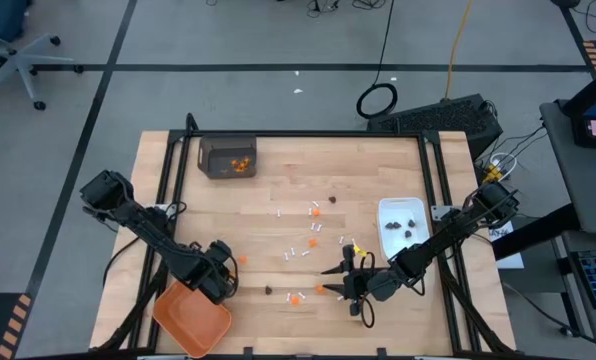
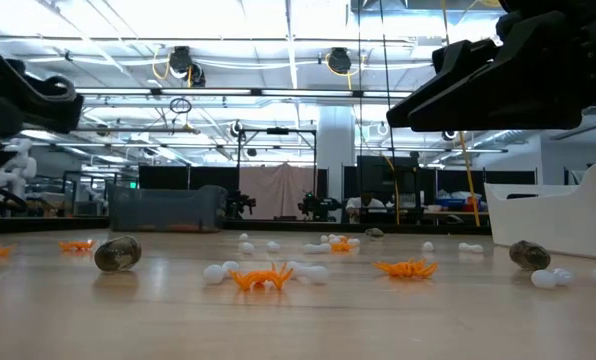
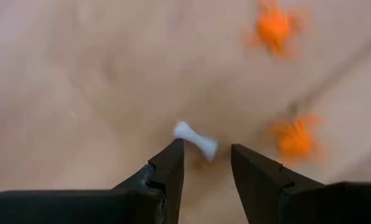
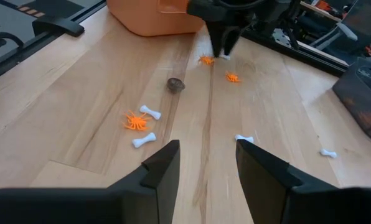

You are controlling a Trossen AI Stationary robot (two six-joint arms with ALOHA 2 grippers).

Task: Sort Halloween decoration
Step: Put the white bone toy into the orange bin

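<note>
Where the left pincer (image 3: pixel 207 163) gapes released, white stick (image 3: pixel 195 139) just beyond its fingertips.

One camera looks straight down at the whole table (image 1: pixel 278 180). One sits low, looking across it. Two wrist cameras look closely; all see the table.

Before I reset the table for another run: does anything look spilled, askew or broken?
Nothing looks damaged. The decoration pieces lie scattered loose across the table: orange bits, white sticks and dark bits. That mess is expected for sorting. The orange tray sits skewed at the near-left corner.
</note>
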